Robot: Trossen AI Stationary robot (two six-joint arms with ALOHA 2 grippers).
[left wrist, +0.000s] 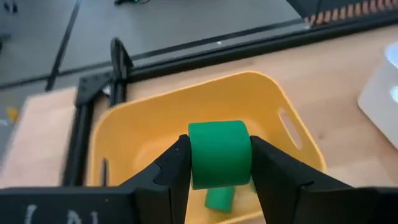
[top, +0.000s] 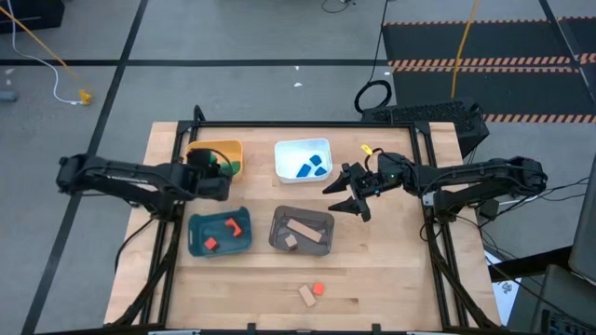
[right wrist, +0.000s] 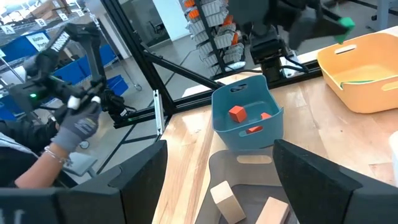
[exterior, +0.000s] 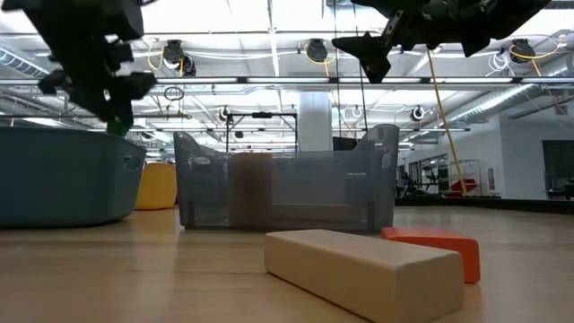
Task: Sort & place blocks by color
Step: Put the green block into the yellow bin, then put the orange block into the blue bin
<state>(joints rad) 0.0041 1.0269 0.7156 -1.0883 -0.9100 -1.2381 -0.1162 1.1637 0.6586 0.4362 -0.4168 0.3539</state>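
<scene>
The high view looks straight down from well above, taking in the whole table (top: 372, 279) and both arms. The low view sits at table height, very near a tan block (exterior: 368, 269) and facing level across to the grey bin (exterior: 287, 179) and the room behind. The left wrist view looks past the left end effector (left wrist: 219, 163) from close range, down into the yellow bin (left wrist: 155, 118) just beyond its fingers. The right wrist view looks past the right end effector (right wrist: 217, 180) across the table toward the teal bin (right wrist: 249, 121), with a person's gloved hand (right wrist: 78, 127) in the room beyond. The high and right wrist views share the teal, grey and yellow bins.
</scene>
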